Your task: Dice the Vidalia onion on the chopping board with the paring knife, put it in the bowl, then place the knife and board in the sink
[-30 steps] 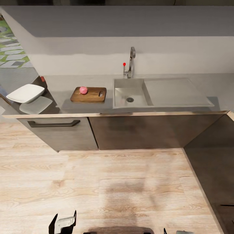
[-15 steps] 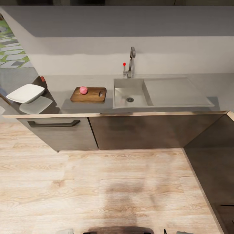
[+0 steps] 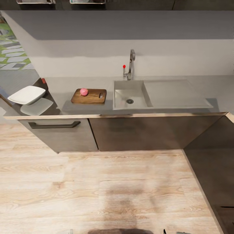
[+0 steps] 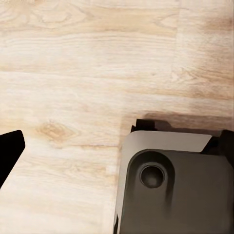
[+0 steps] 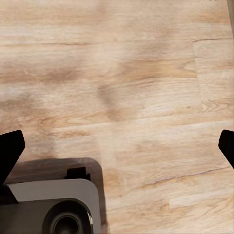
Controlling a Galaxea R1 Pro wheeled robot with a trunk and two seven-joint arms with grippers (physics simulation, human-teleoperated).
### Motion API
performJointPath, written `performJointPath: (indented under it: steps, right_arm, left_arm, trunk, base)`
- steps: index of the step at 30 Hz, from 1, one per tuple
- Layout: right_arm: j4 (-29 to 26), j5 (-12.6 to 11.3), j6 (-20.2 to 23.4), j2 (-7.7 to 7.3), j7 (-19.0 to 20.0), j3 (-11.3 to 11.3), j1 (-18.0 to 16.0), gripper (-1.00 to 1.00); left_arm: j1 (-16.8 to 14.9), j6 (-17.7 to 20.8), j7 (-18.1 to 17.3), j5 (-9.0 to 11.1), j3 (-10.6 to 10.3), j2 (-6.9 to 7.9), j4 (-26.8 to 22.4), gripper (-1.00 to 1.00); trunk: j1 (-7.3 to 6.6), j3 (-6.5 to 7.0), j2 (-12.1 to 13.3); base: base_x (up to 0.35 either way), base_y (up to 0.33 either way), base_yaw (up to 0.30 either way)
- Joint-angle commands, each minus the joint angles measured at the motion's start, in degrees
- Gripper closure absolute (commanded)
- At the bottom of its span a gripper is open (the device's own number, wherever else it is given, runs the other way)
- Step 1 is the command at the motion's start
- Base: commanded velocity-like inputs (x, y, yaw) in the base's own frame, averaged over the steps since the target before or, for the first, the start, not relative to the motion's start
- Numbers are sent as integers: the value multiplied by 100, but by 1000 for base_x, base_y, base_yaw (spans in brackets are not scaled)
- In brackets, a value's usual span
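Standing back from counter (image 3: pixel 65 85). Onion (image 3: pixel 84 92) already set on board (image 3: pixel 89 96), beside sink (image 3: pixel 130 94). Cutting not started. Bowl (image 3: pixel 27 94) seen far left. Right claw (image 5: pixel 117 146) spread open; left claw can't be told.

My head camera looks forward and down from well back, taking in the long grey metallic countertop (image 3: pixel 65 85), the rectangular steel sink (image 3: pixel 130 94) and a broad stretch of light wood plank floor (image 3: pixel 97 188) in front of the dark cabinets. Both my wrist cameras point straight down at that same plank floor from close above, each catching a corner of the robot's dark grey base (image 4: pixel 175 190). The floor is what all three views share.
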Motion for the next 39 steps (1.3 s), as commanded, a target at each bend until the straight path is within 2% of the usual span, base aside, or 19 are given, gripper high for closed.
performJointPath:
  steps: [1, 7, 11, 14, 17, 20, 26, 39]
  right_arm:
    - [6, 60, -25, 8, -31, -19, -4, -100]
    - [-37, 25, -232, 13, -45, -47, -4, -100]
    - [-11, -199, -257, 40, -58, -79, -4, -100]
    - [22, -501, -301, 54, -11, -79, -4, -100]
    - [61, -606, -383, 40, 13, -75, -4, -100]
    - [130, -620, -427, 69, -4, -67, -4, -100]
    - [181, -626, -471, -68, -13, -75, -4, -100]
    - [135, -633, -474, -54, 3, -77, -4, -100]
  left_arm:
    - [-9, -35, 10, 34, -49, -3, 22, -100]
    - [-9, -35, 10, 32, -49, -3, 22, -100]
    - [-9, -35, 10, 32, -49, -3, 22, -100]
    - [-9, -35, 10, 35, -49, -3, 22, -100]
    - [-9, -35, 10, 33, -49, -3, 22, -100]
    - [-9, -35, 10, 33, -49, -3, 22, -100]
    - [-9, -35, 10, 32, -49, -3, 22, -100]
    - [-9, -35, 12, 35, -49, -5, 22, -100]
  trunk:
    - [3, 2, -9]
    - [3, 56, -9]
    - [3, 92, -9]
    - [3, 119, -9]
    - [3, 146, -9]
    - [3, 174, -9]
    - [3, 228, -9]
    - [3, 346, -9]
  base:
    - [0, 0, 0]
    - [0, 0, 0]
    - [0, 0, 0]
    - [0, 0, 0]
    - [0, 0, 0]
    - [0, 0, 0]
    - [0, 0, 0]
    - [0, 0, 8]
